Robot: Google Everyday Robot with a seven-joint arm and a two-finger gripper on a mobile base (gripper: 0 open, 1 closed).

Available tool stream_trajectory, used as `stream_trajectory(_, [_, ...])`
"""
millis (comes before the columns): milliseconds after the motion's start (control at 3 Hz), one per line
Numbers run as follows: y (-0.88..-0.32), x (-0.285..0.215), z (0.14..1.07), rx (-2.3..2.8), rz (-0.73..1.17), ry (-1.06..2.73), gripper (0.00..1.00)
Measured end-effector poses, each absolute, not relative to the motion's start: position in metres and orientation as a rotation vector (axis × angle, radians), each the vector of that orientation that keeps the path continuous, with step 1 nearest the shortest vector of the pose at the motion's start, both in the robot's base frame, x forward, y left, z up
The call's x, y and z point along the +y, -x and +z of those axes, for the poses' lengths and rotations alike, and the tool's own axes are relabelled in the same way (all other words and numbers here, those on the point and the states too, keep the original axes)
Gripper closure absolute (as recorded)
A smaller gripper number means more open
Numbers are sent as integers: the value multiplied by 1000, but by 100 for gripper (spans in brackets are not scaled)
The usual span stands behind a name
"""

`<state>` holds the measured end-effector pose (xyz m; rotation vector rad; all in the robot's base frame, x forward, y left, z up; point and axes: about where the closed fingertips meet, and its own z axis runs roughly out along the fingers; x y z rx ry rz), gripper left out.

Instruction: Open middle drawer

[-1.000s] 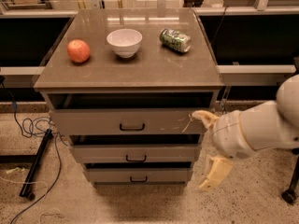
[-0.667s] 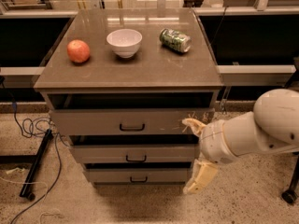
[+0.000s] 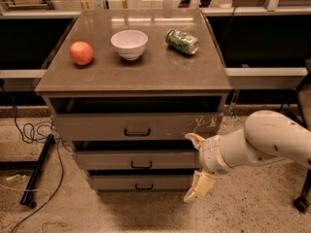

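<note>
The grey-brown cabinet has three drawers. The middle drawer point(image 3: 112, 159) has a plain flat front and a small black loop handle point(image 3: 141, 165). It sits below the top drawer point(image 3: 97, 127), which is widest, has white scratches at its right end and stands a little pulled out. The bottom drawer point(image 3: 121, 182) is narrowest. My gripper point(image 3: 195, 168) is open, with one cream finger up near the top drawer's lower right corner and the other down by the bottom drawer. It is in front of the right end of the middle drawer, to the right of its handle.
On the cabinet top point(image 3: 146, 76) are an apple point(image 3: 81, 53), a white bowl point(image 3: 129, 44) and a green can point(image 3: 182, 41) on its side. Black cables point(image 3: 34, 130) and a stand leg point(image 3: 38, 171) lie on the floor to the left. A chair base point(image 3: 302, 200) stands at the right.
My arm and gripper have moved left, from beside the cabinet's right edge to in front of the right end of the drawers. The drawers have not moved.
</note>
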<state>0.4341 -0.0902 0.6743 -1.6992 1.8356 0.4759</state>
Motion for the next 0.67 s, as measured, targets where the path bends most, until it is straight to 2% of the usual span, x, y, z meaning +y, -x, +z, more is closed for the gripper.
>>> stream_trajectory(667, [-474,-76,600,1854,417,1747,0])
